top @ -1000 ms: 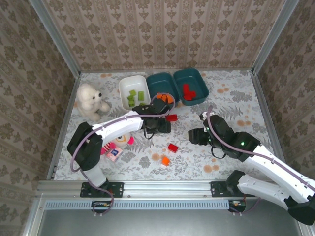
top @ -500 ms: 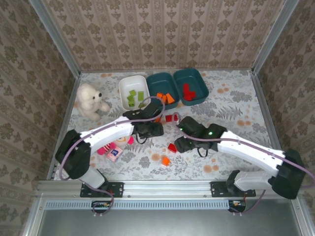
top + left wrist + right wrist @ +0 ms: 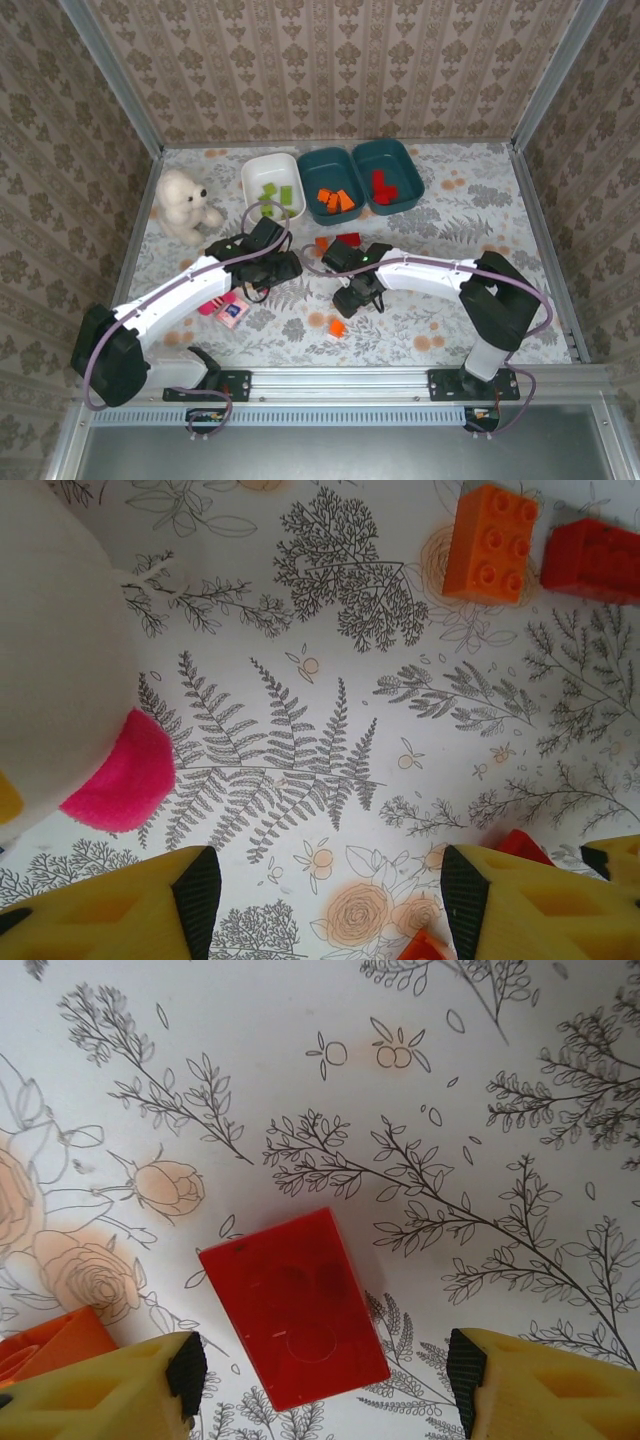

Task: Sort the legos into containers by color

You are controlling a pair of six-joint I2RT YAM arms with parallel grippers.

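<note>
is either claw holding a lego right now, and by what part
Nothing is held. The right claw hangs open over a red brick, not touching it; the left claw is open too.

Red lego point(image 3: 295, 1305); orange lego point(image 3: 492, 542); bench point(image 3: 450, 1080) white, grey fern print, peach roses; right end effector point(image 3: 325, 1370) yellow, black-tipped; wall point(image 3: 330, 70) beige damask.

On the table point(image 3: 470, 230), the left tray point(image 3: 270, 168) and right tray point(image 3: 400, 162) flank the middle tray point(image 3: 325, 170). One brick point(image 3: 321, 244) and a second brick point(image 3: 349, 239) lie just before the middle tray, a third brick point(image 3: 337, 328) farther before it. The teddy point(image 3: 185, 207) and doll point(image 3: 232, 312) lie to its left.
</note>
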